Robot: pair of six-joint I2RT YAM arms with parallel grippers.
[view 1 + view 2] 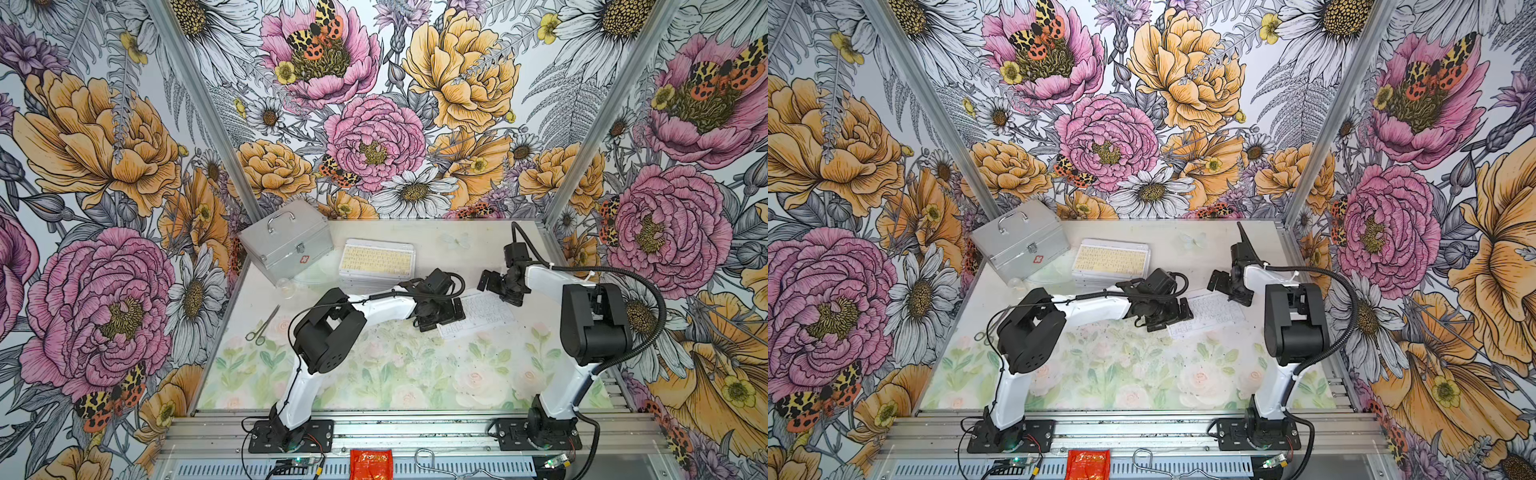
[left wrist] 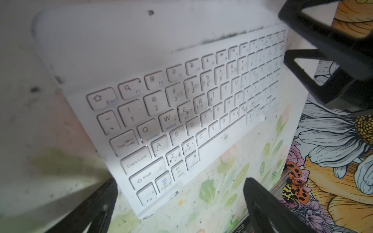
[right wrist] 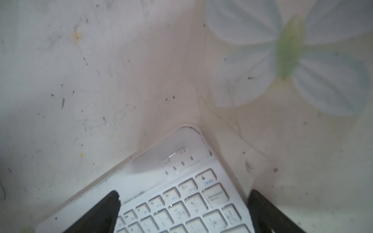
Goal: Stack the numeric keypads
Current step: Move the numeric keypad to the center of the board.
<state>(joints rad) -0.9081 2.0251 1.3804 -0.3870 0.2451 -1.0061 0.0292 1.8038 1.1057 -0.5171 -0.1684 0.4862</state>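
Note:
A stack of numeric keypads point(image 1: 376, 259) point(image 1: 1111, 259) with a yellow-keyed one on top stands at the back of the table. A single white-keyed keypad point(image 1: 482, 316) point(image 1: 1212, 313) lies flat to its front right, in both top views. My left gripper point(image 1: 446, 320) point(image 2: 179, 201) hovers open at that keypad's left end, with nothing between its fingers. My right gripper point(image 1: 498, 293) point(image 3: 183, 211) is open over the keypad's far right corner point(image 3: 181, 191), its fingers point(image 3: 105, 211) straddling the corner. The white keypad point(image 2: 181, 113) fills the left wrist view.
A silver metal case point(image 1: 286, 245) with a handle stands at the back left beside the stack. A clear dish point(image 1: 316, 274) and small glass flask point(image 1: 286, 286) sit in front of it. Scissors point(image 1: 262, 326) lie at the left. A red packet point(image 1: 371, 463) lies on the front rail.

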